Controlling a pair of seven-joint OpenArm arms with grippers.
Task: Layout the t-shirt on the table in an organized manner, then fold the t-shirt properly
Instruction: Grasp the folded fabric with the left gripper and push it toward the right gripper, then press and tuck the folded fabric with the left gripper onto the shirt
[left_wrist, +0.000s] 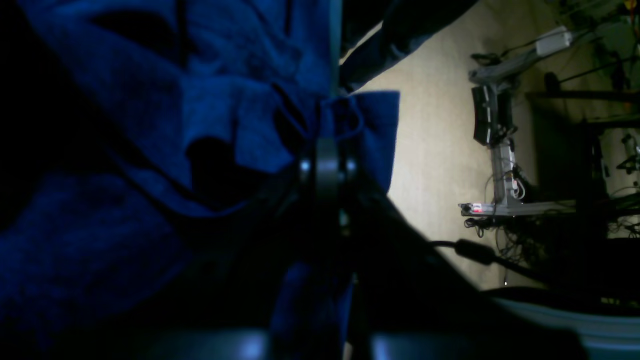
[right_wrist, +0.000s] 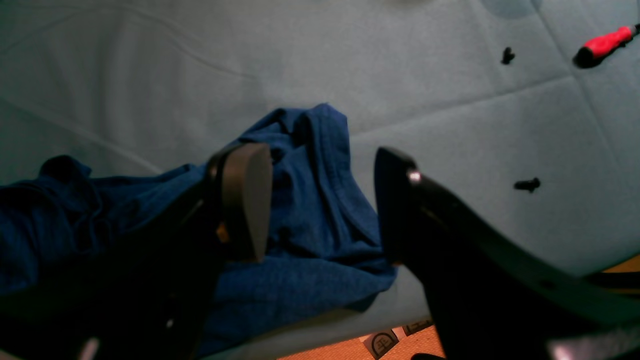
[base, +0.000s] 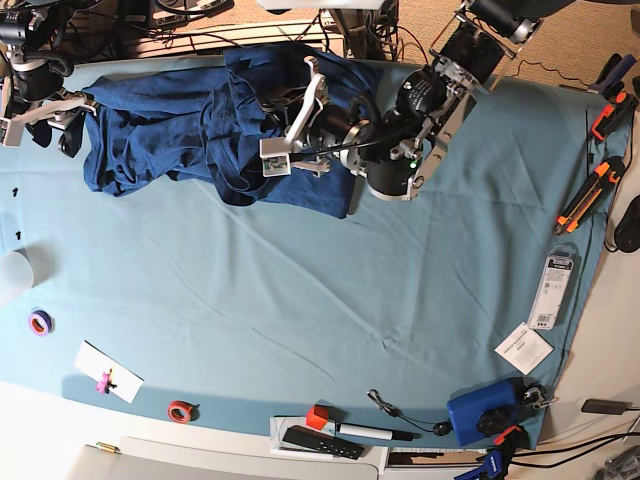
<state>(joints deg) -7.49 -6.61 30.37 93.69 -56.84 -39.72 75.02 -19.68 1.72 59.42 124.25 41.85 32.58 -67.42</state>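
Observation:
The dark navy t-shirt lies bunched along the far left of the teal-covered table. My left gripper reaches in from the right over the shirt's right part. In the left wrist view that left gripper is shut on a pinched fold of the t-shirt, with floor showing beyond it. My right gripper stands open just above a rumpled end of the t-shirt, near the edge of the table. One of its fingers is over the fabric. In the base view the right gripper is at the shirt's left end.
A red-handled tool and small black screws lie on the cloth near the right gripper. Cutters, a packet and a blue box line the right side. Tape rolls, a cup and a remote sit along the left and near edges.

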